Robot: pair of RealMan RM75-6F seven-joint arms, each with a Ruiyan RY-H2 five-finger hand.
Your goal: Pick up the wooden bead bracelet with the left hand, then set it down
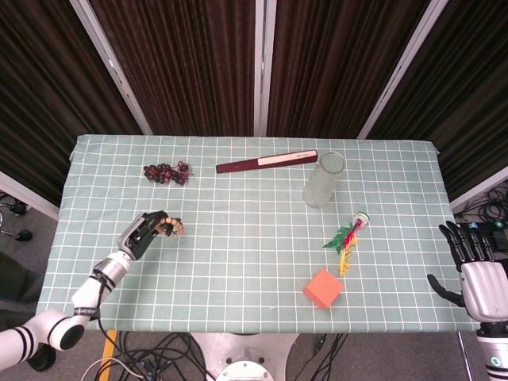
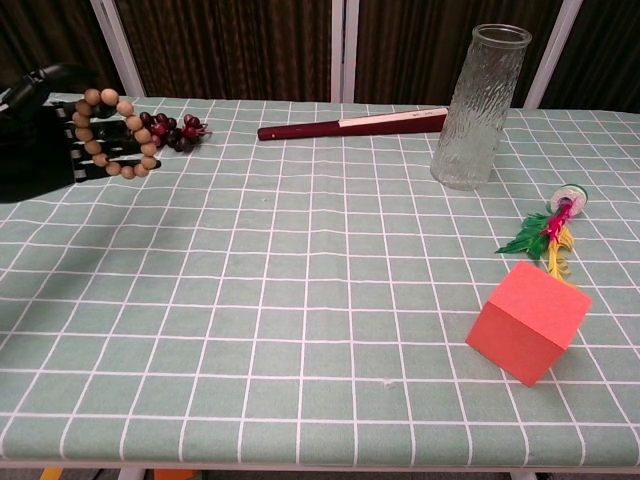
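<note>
head view: black left hand [image 1: 147,231] at near left of green checked tablecloth [image 1: 254,262], fingers curled around tan wooden bead bracelet [image 1: 171,228]. right hand [image 1: 468,254] off the right edge, fingers apart, holding nothing.

chest view: bracelet [image 2: 108,135] looped on left hand [image 2: 50,130], seemingly lifted. pick-up apparently done; setting down left.

Head view: high above the near table edge, looking steeply down, whole checked tablecloth [image 1: 238,262] in frame. Chest view: low, close, facing across. Shared: glass vase [image 1: 324,180], orange cube [image 2: 528,322].
</note>
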